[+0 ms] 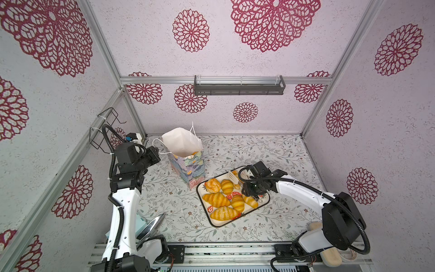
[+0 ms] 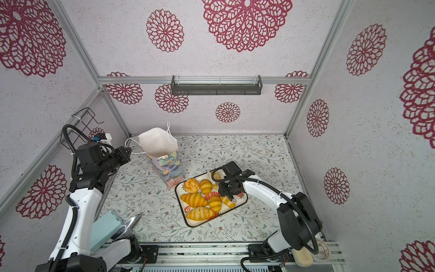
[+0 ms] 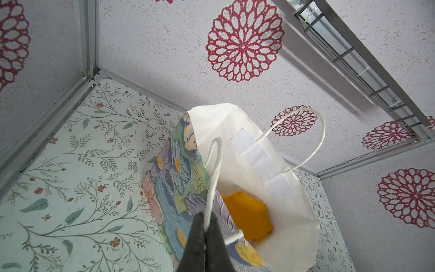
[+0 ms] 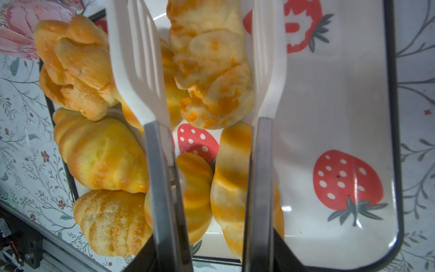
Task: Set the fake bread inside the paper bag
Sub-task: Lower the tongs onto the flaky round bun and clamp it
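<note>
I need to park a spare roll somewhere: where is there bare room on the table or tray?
Bare table lies behind the tray, right of the paper bag, and in front of the tray. The tray's right side is bare; fake bread crowds its left, tongs overhead.

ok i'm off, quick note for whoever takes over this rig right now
Left claw: shut on the cord handle of the paper bag, which stands upright.
Right claw: shut on white tongs, blades either side of one pastry at the tray.
Done: one orange piece lies in the bag.
Left: the other fake bread, at least six pieces, on the tray.
</note>
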